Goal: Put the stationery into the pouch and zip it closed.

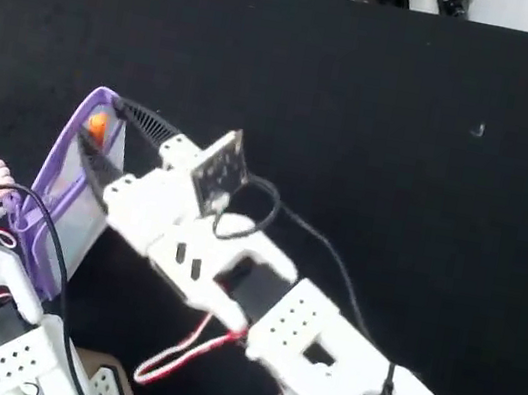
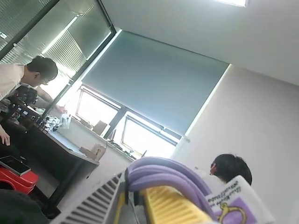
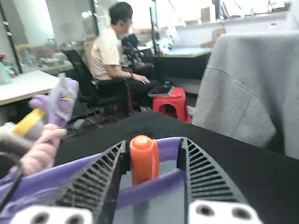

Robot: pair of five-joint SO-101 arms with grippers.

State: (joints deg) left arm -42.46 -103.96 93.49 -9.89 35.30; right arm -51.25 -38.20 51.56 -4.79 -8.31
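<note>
I judge we're at the filling step. The pouch (image 1: 67, 195) stands on edge at the left of the high view, and my right tool (image 3: 153, 144) sits apart around the orange end of a marker in its mouth. Next I'd get the marker fully in before zipping. I can't tell the left tool's (image 2: 135, 205) grip.

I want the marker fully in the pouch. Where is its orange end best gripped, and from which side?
Probably pinch the marker's orange end by its two sides above the purple rim, approaching as the right end effector does; it stands upright there.
</note>
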